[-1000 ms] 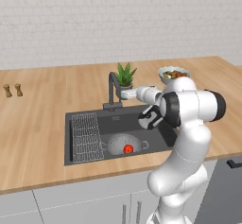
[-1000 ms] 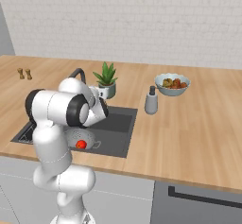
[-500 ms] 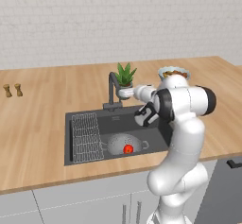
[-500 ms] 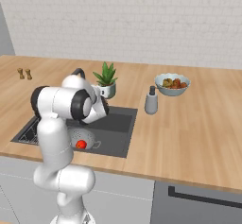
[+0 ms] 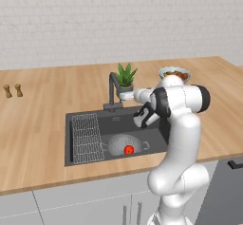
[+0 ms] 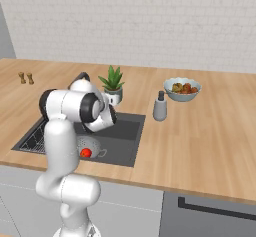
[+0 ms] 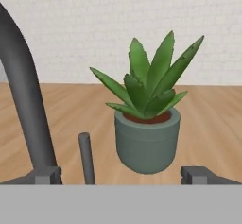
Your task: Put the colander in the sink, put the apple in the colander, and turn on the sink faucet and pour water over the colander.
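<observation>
One sink (image 5: pixel 116 123) holds one colander (image 5: pixel 124 145), one apple (image 5: pixel 128 149) and one wire rack (image 5: pixel 87 137). One faucet (image 5: pixel 113 91) stands behind it. The desk (image 5: pixel 42 119) carries one potted plant (image 5: pixel 125 79), one fruit bowl (image 6: pixel 183 89), one grey bottle (image 6: pixel 160 106) and two small shakers (image 5: pixel 13 90).

The apple (image 5: pixel 128 149) is showing bright red against the silver-grey, hole-dotted colander (image 5: pixel 118 145). The sink (image 5: pixel 81 120) is looking dark grey, as is the faucet (image 5: pixel 113 90). The plant (image 7: pixel 149 83) is showing green spiky leaves in a grey-green pot. The tabletop (image 5: pixel 38 119) is showing light wood grain.
</observation>
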You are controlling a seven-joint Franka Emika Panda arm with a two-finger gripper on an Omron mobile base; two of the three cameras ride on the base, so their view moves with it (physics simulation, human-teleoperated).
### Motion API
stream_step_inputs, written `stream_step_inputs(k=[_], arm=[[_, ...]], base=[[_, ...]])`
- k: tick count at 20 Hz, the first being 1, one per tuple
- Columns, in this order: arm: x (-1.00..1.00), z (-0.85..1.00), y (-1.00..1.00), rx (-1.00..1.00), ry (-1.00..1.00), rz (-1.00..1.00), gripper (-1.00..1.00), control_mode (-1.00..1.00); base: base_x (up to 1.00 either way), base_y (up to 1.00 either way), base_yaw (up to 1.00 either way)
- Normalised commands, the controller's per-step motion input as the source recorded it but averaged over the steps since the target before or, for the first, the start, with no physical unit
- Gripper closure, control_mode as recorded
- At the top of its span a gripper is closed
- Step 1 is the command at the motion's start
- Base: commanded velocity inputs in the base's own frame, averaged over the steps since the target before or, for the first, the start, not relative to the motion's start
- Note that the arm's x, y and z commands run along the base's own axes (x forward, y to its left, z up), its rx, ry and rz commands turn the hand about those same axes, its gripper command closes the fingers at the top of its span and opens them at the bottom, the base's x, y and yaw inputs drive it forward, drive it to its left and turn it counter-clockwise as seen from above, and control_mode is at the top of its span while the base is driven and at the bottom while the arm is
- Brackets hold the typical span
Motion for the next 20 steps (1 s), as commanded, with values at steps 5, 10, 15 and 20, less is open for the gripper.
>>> stream_step_inputs(k=[5,10,15,20], arm=[[0.12,-0.45,0.0,0.0,-0.04,0.0,-1.0,-1.0],[0.12,-0.31,0.0,0.0,-0.02,0.0,-1.0,-1.0],[0.05,-0.15,0.01,0.0,0.0,0.0,-1.0,-1.0],[0.09,0.0,0.11,0.0,0.0,0.0,-1.0,-1.0]], base=[[0.0,0.0,0.0],[0.0,0.0,0.0],[0.0,0.0,0.0],[0.0,0.0,0.0]])
